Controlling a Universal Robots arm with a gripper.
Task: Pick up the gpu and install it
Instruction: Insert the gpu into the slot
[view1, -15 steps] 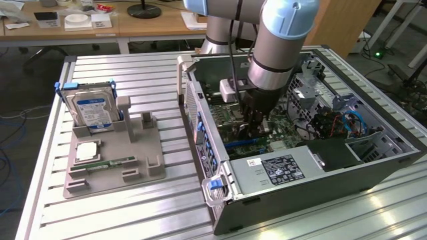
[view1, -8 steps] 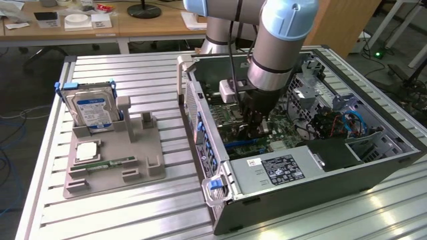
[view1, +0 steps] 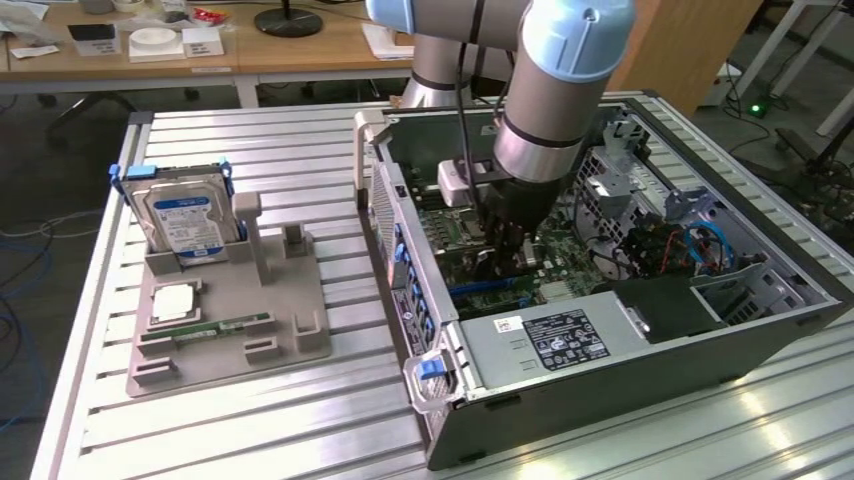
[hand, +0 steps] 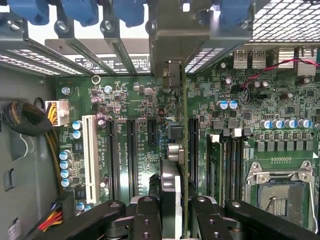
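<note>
On the exterior view's left, the grey fixture tray (view1: 300, 335) carried the hard drive (view1: 187, 225) and the memory stick (view1: 220, 327); nothing there concerned this step. Toward the exterior view's right, the arm reached down into the open computer case (view1: 747, 335), with the gripper (view1: 505, 250) low inside it.

In the wrist view I saw the fingers (hand: 146, 220) clenched on the gpu (hand: 171, 175). The card stood edge-on and upright over the motherboard (hand: 125, 90), its silver bracket (hand: 170, 75) up against the case's rear slot openings. It lay between the white slot (hand: 90, 157) and the CPU socket (hand: 277, 192), just beside a long black slot (hand: 192, 145). I could not tell whether its edge had entered that slot.

I judged the work here was to hold the card square and press straight down without tilting. The bracket needed to slide in cleanly at the rear, not catch.
</note>
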